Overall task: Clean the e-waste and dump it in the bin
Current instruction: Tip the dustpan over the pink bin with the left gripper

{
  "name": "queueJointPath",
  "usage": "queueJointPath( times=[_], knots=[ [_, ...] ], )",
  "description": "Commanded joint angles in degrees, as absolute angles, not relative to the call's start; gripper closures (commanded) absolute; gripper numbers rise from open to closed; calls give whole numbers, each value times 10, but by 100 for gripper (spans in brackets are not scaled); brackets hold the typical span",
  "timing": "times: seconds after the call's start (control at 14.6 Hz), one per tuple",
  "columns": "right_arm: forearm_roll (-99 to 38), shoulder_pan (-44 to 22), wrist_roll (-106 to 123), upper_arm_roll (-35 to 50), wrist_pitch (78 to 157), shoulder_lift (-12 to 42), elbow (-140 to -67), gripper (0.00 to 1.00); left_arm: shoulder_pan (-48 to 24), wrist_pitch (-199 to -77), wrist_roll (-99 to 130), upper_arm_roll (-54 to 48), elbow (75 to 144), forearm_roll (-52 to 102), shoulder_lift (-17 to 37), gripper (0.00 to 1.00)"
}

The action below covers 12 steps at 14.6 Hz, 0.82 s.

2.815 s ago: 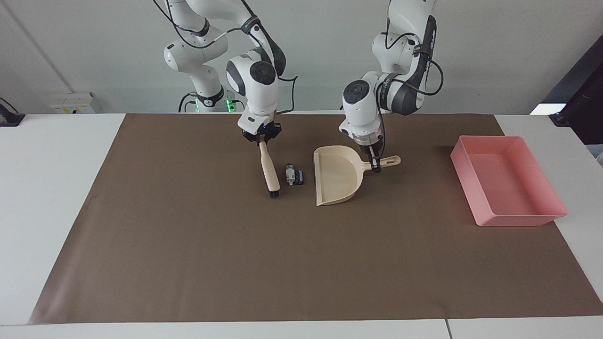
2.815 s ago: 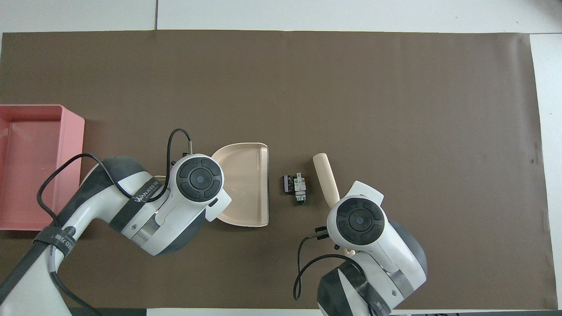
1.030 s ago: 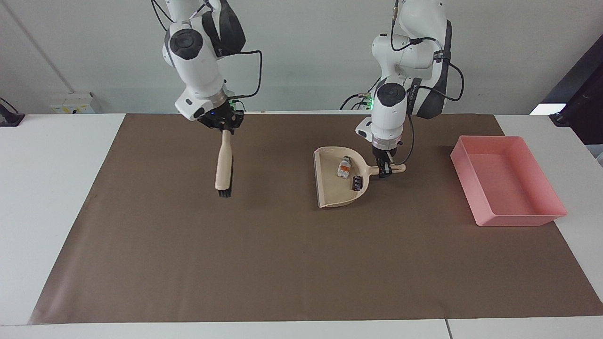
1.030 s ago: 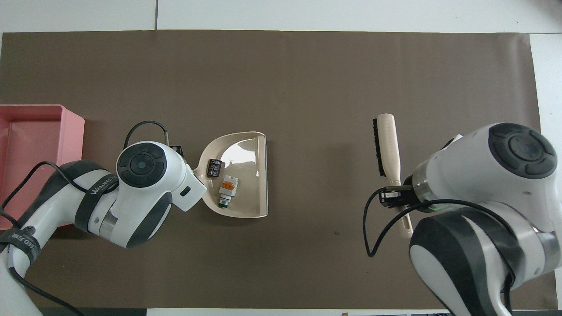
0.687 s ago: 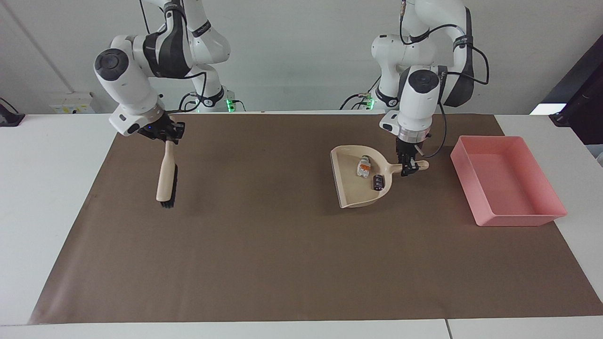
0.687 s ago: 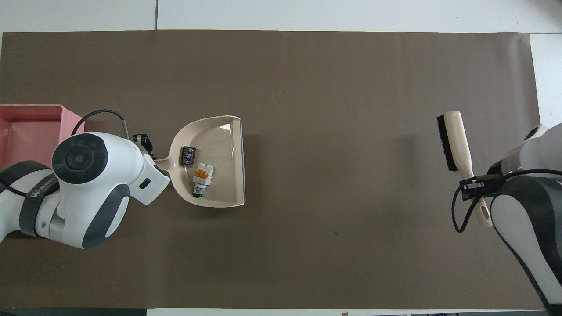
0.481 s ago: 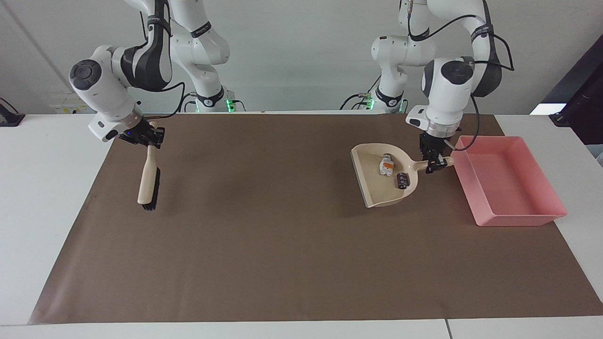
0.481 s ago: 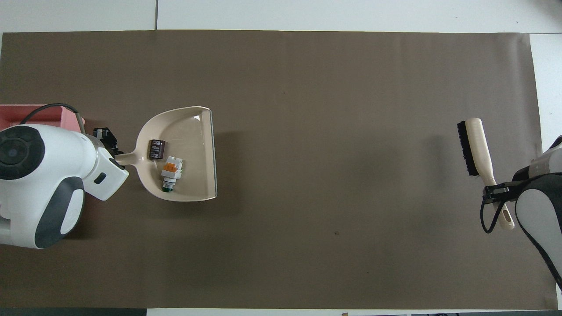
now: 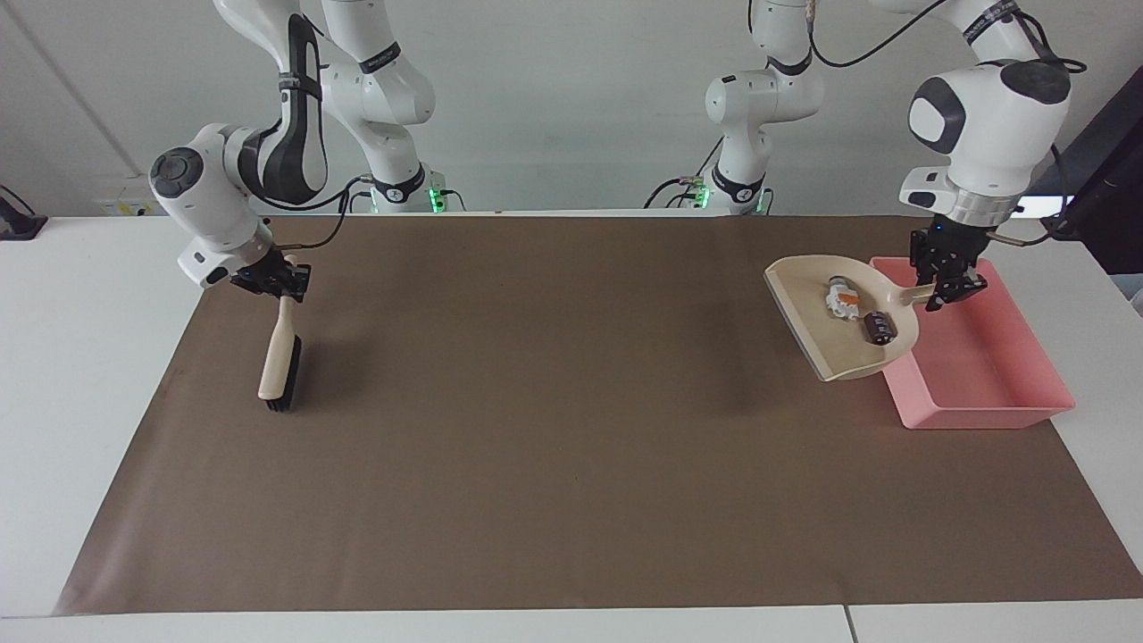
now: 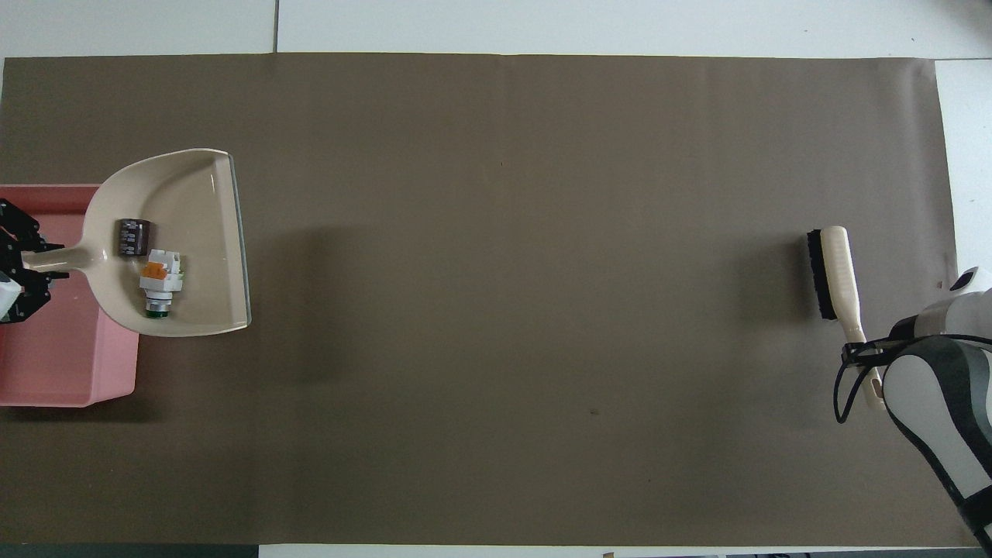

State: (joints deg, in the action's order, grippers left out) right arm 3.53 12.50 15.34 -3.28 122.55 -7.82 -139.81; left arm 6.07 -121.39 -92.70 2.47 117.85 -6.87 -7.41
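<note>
My left gripper (image 9: pixel 946 288) is shut on the handle of the beige dustpan (image 9: pixel 826 344) and holds it raised, with the handle end over the pink bin (image 9: pixel 982 415) and the pan's mouth out over the mat. The e-waste lies in the pan: a white piece with orange (image 9: pixel 841 297) and a black piece (image 9: pixel 879 326). In the overhead view the left gripper (image 10: pixel 23 260), the dustpan (image 10: pixel 198 201), the white piece (image 10: pixel 161 280), the black piece (image 10: pixel 132 236) and the bin (image 10: pixel 62 372) all show. My right gripper (image 9: pixel 281 279) is shut on the brush (image 9: pixel 277 353).
The brush (image 10: pixel 835 271) hangs bristles down, low at the mat, at the right arm's end of the table, with the right gripper (image 10: pixel 866 353) on its handle. The brown mat (image 9: pixel 536 446) covers the table between the brush and the bin.
The left arm has lifted the dustpan with the scraps and carried it toward the bin, now partly over it. The right arm has carried the brush away to its own end.
</note>
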Motion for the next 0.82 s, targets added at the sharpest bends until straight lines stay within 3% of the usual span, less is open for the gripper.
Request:
queueJointPath(
  times=[0.0,0.27,0.48,0.55,0.62,0.69,0.76],
  knots=[
    [42,149,185,-25,1260,-90,-1419,98,132,-1180,-1021,19,1091,-53,-17,100],
    [41,150,171,-25,1270,-90,-1426,96,206,-1150,-1156,20,969,-61,64,100],
    [41,150,167,-24,1270,-91,-1429,96,237,-1198,-1228,25,957,-108,83,100],
    [41,149,167,-24,1270,-91,-1429,91,240,-1228,-1227,25,968,-154,82,100],
    [41,149,167,-24,1269,-91,-1428,78,240,-1257,-1224,25,989,-184,78,100],
    [41,148,167,-24,1267,-90,-1426,55,241,-1285,-1225,26,1006,-212,74,100],
    [41,147,170,-24,1260,-88,-1420,20,240,-1299,-1225,26,1025,-246,69,100]
  ],
)
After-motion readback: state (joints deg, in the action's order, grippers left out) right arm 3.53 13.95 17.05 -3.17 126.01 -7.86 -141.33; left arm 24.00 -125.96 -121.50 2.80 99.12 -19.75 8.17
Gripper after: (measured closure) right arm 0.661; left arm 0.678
